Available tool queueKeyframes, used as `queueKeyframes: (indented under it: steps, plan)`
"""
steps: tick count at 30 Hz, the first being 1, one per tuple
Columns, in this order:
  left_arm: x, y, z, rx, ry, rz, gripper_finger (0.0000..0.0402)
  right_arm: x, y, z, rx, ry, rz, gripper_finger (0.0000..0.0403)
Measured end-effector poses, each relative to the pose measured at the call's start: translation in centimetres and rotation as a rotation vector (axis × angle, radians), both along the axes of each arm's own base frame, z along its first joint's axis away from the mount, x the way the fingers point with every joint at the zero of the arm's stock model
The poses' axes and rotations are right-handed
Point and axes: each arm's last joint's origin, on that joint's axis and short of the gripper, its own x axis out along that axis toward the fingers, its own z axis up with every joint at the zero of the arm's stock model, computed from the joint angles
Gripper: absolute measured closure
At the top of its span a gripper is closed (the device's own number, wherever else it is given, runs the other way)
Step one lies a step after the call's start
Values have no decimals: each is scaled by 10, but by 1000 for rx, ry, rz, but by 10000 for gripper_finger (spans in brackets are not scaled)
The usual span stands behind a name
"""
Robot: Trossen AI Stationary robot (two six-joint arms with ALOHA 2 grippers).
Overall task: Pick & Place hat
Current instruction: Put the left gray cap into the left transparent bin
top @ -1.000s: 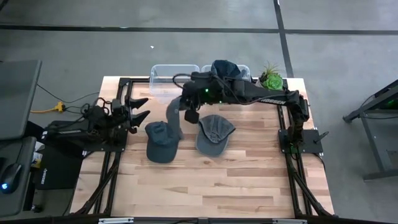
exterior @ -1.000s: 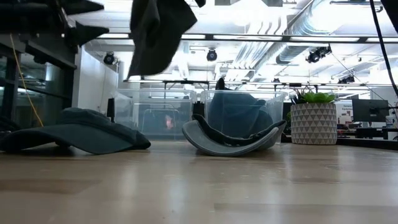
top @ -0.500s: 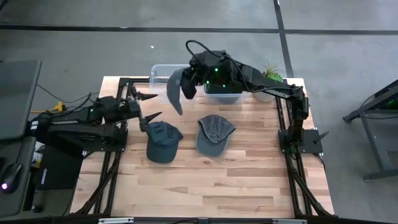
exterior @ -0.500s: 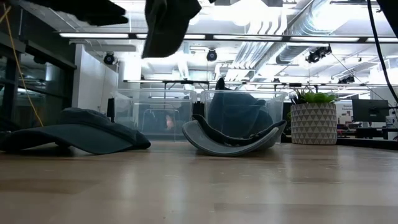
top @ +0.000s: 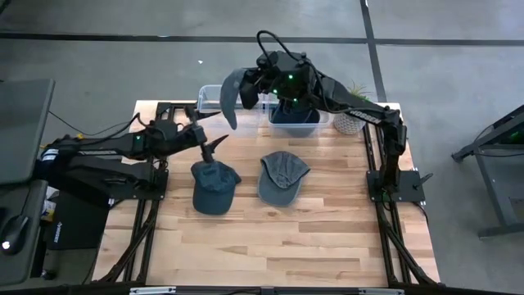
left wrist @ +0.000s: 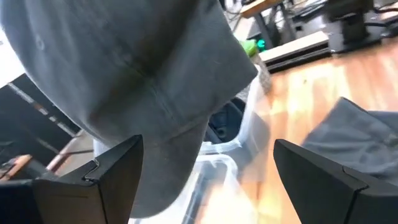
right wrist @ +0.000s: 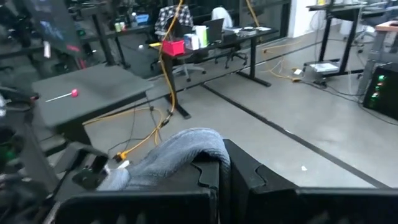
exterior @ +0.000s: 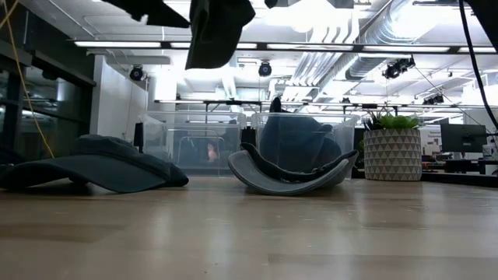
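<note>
My right gripper [top: 255, 82] is shut on a grey hat [top: 232, 97] and holds it in the air over the left clear bin [top: 214, 100]; in the low view the hat [exterior: 214, 31] hangs at the top of the picture. Two more grey hats lie on the table: one [top: 213, 185] on its underside just below my left gripper [top: 210, 145], the other [top: 282, 175] to its right, upside down. My left gripper is open and touches nothing. In its wrist view the held hat [left wrist: 124, 81] fills the space above its fingers [left wrist: 93, 180]. My right gripper pinches a fold of the hat's grey cloth [right wrist: 183, 149] between its two shut fingers [right wrist: 211, 177]. The hat is lifted clear and hangs slack beside and below the gripper [exterior: 210, 35]. Which part of the hat the fold belongs to, I cannot tell.
The right clear bin [top: 296, 115] at the far edge holds dark hats [exterior: 299, 140]. A potted plant [top: 354, 105] stands in the far right corner. The near half of the wooden table [top: 278, 246] is bare wood.
My right gripper carried the hat up and toward the table's far edge, from above the two lying hats to over the left bin. My left gripper swung toward the right and toward the far edge, and stayed open. The lying hats have not moved.
</note>
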Motion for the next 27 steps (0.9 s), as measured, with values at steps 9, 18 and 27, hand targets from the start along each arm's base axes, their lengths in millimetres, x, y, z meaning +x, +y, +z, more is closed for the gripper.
queueKeyframes:
  steps: [9,18,27]
  plan:
    - [22,6,-2,23,-60,150,76,-2,-7,4,-11,-39,-13,403]
    - [38,8,-5,27,-116,199,76,-1,-6,5,-13,-52,1,403]
    - [48,12,-7,34,-166,330,76,0,-3,7,-15,-70,44,403]
